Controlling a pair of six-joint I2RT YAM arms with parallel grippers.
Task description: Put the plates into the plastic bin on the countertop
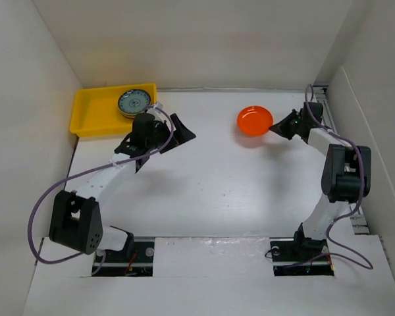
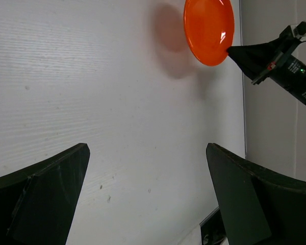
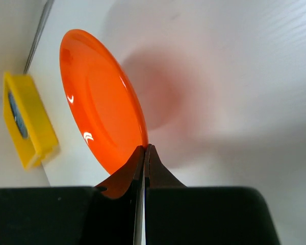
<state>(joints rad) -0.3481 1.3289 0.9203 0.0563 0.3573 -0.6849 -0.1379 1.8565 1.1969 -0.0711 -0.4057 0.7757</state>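
My right gripper (image 1: 274, 128) is shut on the rim of an orange plate (image 1: 254, 120) and holds it above the white countertop (image 1: 217, 178) at the right back; in the right wrist view the plate (image 3: 99, 102) is pinched at its edge by the gripper (image 3: 146, 149). The yellow plastic bin (image 1: 95, 112) stands at the back left and holds a stack of plates with a teal-patterned one (image 1: 134, 102) on top. My left gripper (image 1: 173, 135) is open and empty just right of the bin. The left wrist view shows the orange plate (image 2: 208, 30) far off.
White walls close in the countertop on the left, back and right. The bin also shows small in the right wrist view (image 3: 29, 120). The right arm's links (image 1: 342, 171) stand near the right wall.
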